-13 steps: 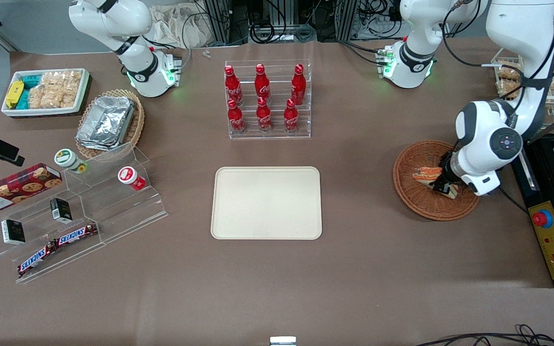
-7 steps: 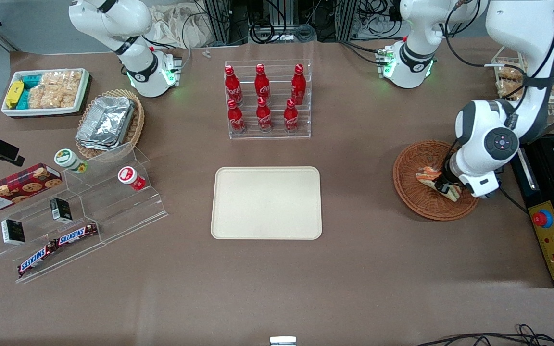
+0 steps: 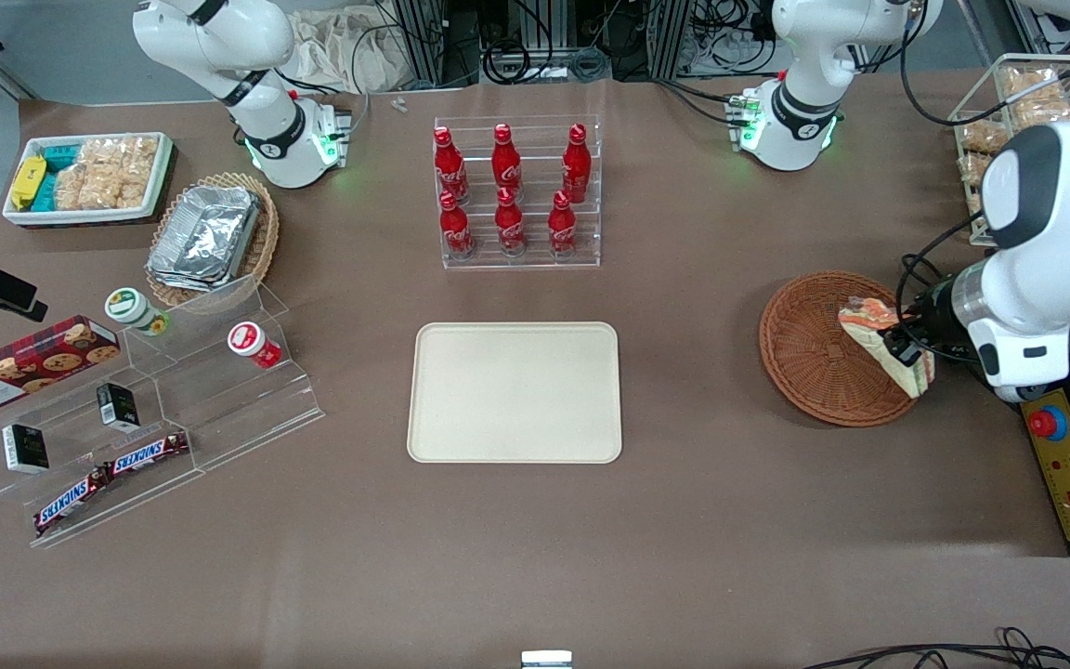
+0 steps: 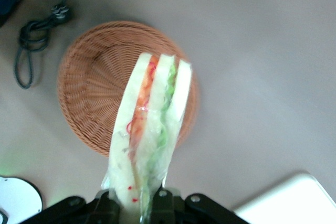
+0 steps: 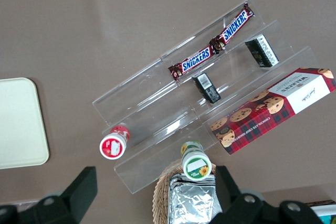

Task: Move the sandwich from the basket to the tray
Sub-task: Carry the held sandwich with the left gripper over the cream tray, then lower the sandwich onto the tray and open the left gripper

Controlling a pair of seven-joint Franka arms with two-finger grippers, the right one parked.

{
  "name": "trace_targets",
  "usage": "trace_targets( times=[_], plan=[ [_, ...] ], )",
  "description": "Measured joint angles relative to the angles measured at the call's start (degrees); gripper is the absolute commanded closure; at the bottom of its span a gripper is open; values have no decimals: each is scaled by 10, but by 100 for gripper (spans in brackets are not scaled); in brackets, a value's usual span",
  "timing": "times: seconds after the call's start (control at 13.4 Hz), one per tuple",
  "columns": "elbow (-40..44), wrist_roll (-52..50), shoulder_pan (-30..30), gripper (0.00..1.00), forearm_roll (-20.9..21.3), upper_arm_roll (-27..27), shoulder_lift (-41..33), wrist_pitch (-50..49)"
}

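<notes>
1. I am holding the sandwich in my gripper, with the fingers closed on one end of it. It is hanging in the air above the edge of the basket that is nearest the working arm's end of the table.
2. The wrap is looking slippery, so the sandwich could slide out or swing while I am carrying it to the tray.
3. My fingertips are mostly cut off, so I am not seeing how deep my grip is.
</notes>
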Motion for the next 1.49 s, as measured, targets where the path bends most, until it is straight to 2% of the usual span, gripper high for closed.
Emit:
trace_targets(
  times=[0.15,0.3,0.67,0.89,1.12,1.19,1.27,1.34,1.49],
  plan=[
    [85,7,-33,100,-1,-44,46,-9],
    [126,7,-76,100,2,-88,101,15],
    [126,-2,-216,100,60,-104,239,167],
    [127,-2,-233,100,83,-103,307,205],
    [128,2,-235,100,91,-103,337,226],
    [128,3,-238,78,92,-103,341,227],
    [127,3,-242,24,92,-103,344,227],
    [127,3,-245,0,94,-103,347,227],
    [127,3,-248,0,104,-103,353,227]
  ],
)
